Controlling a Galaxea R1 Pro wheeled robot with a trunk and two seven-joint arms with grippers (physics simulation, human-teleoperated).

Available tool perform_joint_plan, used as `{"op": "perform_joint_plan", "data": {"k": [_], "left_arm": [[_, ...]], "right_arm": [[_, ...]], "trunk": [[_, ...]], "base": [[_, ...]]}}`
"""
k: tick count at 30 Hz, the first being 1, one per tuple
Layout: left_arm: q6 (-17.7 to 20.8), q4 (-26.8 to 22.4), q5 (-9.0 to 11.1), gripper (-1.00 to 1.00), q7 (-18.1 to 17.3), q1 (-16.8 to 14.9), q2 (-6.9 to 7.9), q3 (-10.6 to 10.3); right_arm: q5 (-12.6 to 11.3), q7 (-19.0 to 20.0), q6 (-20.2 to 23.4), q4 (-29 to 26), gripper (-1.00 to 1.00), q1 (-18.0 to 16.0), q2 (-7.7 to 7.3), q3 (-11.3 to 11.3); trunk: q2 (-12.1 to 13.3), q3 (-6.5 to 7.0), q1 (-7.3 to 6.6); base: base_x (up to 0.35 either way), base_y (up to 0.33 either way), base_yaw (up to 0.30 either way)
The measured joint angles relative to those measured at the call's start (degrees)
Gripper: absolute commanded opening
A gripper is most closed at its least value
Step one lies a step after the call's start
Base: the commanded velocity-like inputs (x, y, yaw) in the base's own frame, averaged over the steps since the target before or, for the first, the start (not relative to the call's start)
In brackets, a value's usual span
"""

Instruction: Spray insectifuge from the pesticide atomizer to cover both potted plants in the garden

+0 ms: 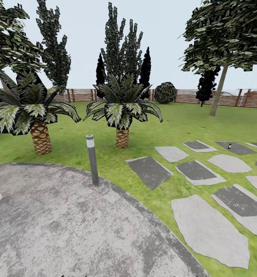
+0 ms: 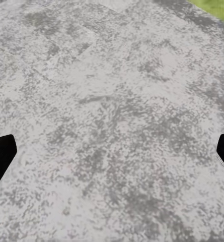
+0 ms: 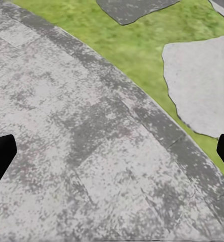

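Note:
Far off at the right of the head view, a tiny dark bottle with a pale top stands on a dark stepping stone; it looks like the pesticide atomizer. The potted plants are out of view. My left gripper hangs open over the grey paved patio, its black fingertips spread wide with nothing between them. My right gripper is open too, over the patio's curved edge where it meets the lawn.
A grey bollard lamp stands at the patio rim ahead. Two palm trees rise behind it. Stepping stones cross the lawn to the right. A round bush sits by the brown fence.

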Motion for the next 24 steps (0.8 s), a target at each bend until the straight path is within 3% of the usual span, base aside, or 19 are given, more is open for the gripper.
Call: {"op": "perform_joint_plan", "data": {"k": [24], "left_arm": [[0.1,1.1,-0.2,1.00,0.3,0.3,0.32,0.6]], "right_arm": [[-0.1,-0.4,0.0,0.5,1.00,0.0,-0.08,-0.4]], "trunk": [[0.0,-0.78,0.00]], "base": [[0.000,0.000,-0.232]]}}
